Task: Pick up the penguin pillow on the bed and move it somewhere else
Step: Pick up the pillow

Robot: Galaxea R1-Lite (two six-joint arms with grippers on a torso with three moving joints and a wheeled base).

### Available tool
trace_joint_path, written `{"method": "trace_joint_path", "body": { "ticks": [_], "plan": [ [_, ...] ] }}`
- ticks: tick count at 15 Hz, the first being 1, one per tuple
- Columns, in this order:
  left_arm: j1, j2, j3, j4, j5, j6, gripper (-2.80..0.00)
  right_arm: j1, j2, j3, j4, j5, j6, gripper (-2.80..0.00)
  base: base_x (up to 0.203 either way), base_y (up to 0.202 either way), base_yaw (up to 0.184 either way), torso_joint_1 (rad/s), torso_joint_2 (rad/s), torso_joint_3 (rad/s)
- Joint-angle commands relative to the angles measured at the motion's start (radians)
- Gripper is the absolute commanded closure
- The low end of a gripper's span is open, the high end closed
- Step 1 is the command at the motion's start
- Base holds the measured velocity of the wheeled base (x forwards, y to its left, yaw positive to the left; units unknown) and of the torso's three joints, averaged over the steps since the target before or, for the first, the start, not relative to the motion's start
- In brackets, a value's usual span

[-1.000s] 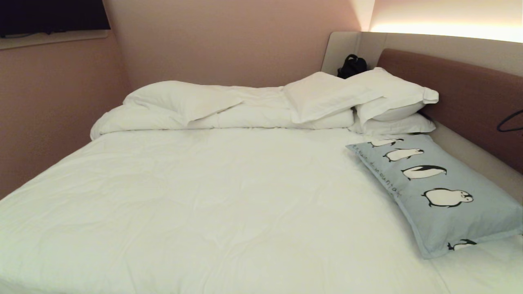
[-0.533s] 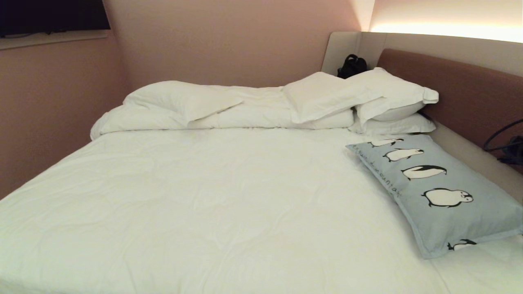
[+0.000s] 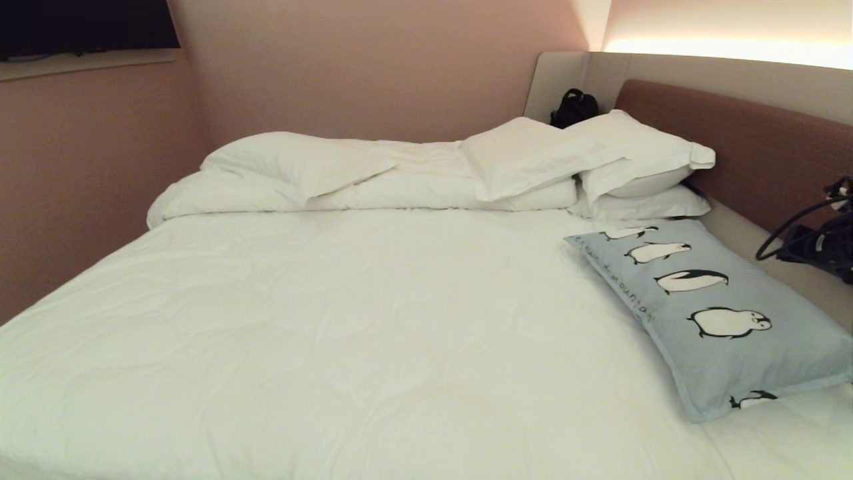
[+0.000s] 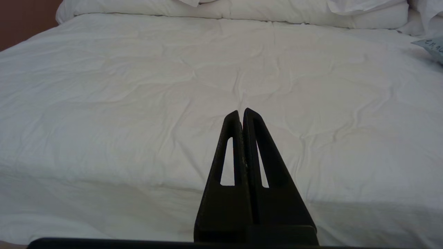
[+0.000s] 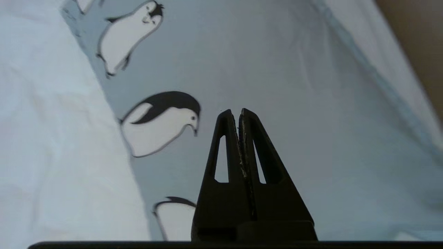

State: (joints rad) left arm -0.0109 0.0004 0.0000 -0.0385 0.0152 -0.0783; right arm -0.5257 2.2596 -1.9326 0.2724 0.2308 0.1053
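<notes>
The penguin pillow (image 3: pixel 716 313) is being borne by the bed (image 3: pixel 333 320) at four o'clock. The right gripper (image 5: pixel 238 111) is being held above it with fingers together, nothing clamped; the left gripper (image 4: pixel 241 111) is likewise closed.

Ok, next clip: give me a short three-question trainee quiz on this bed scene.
1. True or false: the right end effector grips the rectangular light blue penguin-printed pillow.
2. Which side of the large white-sheeted bed holds that pillow? A) robot's left B) robot's right
3. Fill in: the left end effector is shut over bare white ____.

Key:
1. False; it is shut, empty, above the pillow.
2. B
3. sheet
</notes>
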Motion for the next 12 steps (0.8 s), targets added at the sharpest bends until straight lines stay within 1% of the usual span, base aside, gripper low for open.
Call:
{"method": "trace_joint_path", "body": {
  "ticks": [1, 3, 5, 9, 12],
  "plan": [
    [0.0, 0.0, 0.0, -0.001, 0.0, -0.001, 0.0, 0.006, 0.0, 0.0, 0.004, -0.008, -0.192, 0.0, 0.0, 0.0, 0.0, 0.0, 0.0, 0.0],
    [0.0, 0.0, 0.0, 0.0, 0.0, -0.001, 0.0, 0.006, 0.003, 0.004, 0.004, 0.004, -0.258, 0.0, 0.0, 0.0, 0.0, 0.0, 0.0, 0.0],
    [0.0, 0.0, 0.0, 0.0, 0.0, -0.001, 0.0, 0.006, 0.005, 0.007, 0.002, 0.034, -0.291, 0.0, 0.0, 0.0, 0.0, 0.0, 0.0, 0.0],
    [0.0, 0.0, 0.0, -0.001, 0.0, -0.001, 0.0, 0.007, 0.036, 0.014, -0.007, 0.043, -0.297, 0.0, 0.0, 0.0, 0.0, 0.0, 0.0, 0.0],
    [0.0, 0.0, 0.0, 0.0, 0.0, 0.0, 0.0, 0.006, 0.047, 0.017, -0.035, 0.063, -0.302, 0.0, 0.0, 0.0, 0.0, 0.0, 0.0, 0.0]
  ]
}}
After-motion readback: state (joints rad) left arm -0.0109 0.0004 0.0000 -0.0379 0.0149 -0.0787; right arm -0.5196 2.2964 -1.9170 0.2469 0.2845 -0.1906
